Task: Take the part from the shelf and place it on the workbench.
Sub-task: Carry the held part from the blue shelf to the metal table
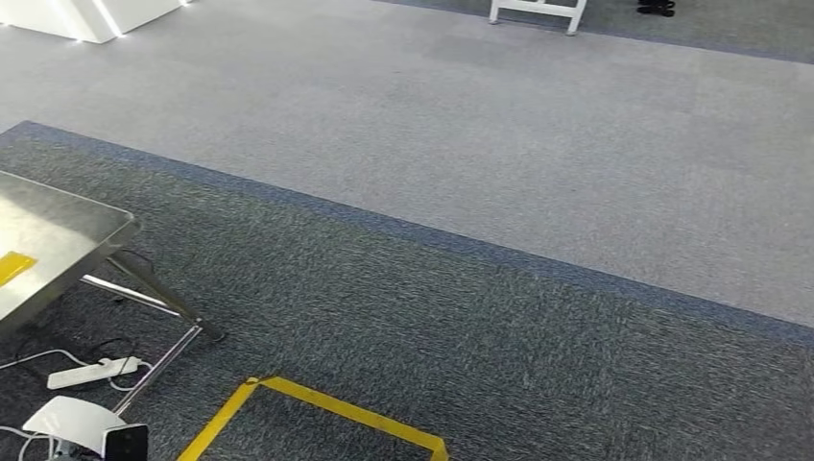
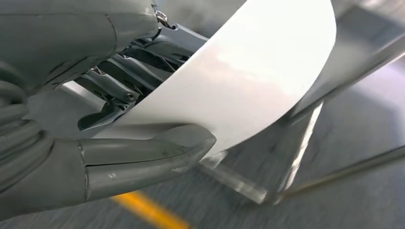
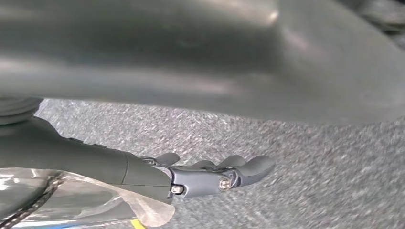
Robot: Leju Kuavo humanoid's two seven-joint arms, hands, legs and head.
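Part [image 2: 248,81] first: a white, curved, sheet-like piece is clamped in the left hand [image 2: 119,119], with the thick grey thumb [image 2: 148,157] pressed along one face and the darker fingers [image 2: 129,81] tucked behind the other. So it's off the shelf and being carried, not yet set down. From the grip it fans outward, away from the palm, its rounded edge leading; its long axis can't really be read from this close.

Just past that edge, metal legs and crossbars [image 2: 296,143] of a table frame are seen over dark carpet, plus a strip of yellow floor tape [image 2: 148,210]. In the head view the same kind of frame belongs to a steel workbench [image 1: 58,240] at the robot's left, with a yellow tape corner [image 1: 326,408] marked on the carpet beside it and a power strip [image 1: 91,373] lying under it.

That's the relation that counts: the bench is on the left, same side as the loaded hand, so that arm is probably the nearer one. The part looks lower than the tabletop, so a lift up and over the edge would likely be needed.

The right hand [image 3: 205,174] is seen hanging over carpet, fingers loosely stretched out, nothing held.
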